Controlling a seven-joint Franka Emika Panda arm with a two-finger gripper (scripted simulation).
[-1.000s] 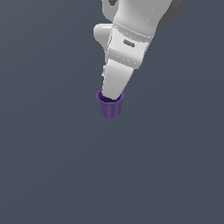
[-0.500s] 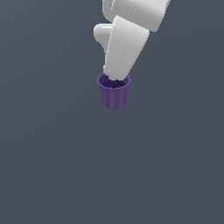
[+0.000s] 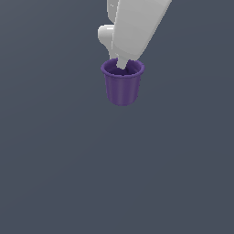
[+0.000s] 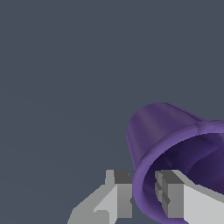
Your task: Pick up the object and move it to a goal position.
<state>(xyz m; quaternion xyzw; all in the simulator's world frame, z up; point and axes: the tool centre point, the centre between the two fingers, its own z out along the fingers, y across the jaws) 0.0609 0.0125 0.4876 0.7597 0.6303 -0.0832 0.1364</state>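
The fingers (image 4: 142,199) are clamped across the rim wall of the purple cup (image 3: 122,86), one finger inside the mouth and the other just outside it. The cup hangs upright below the fingers, long axis vertical and open end up. Plain grey surroundings lie open on every side, with no edge, obstacle or goal marker visible, so carrying appears unobstructed.

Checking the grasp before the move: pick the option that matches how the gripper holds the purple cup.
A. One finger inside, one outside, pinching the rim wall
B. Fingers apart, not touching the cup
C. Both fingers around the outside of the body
A: in the wrist view the gripper straddles the purple cup at its rim, one finger inside and one outside.
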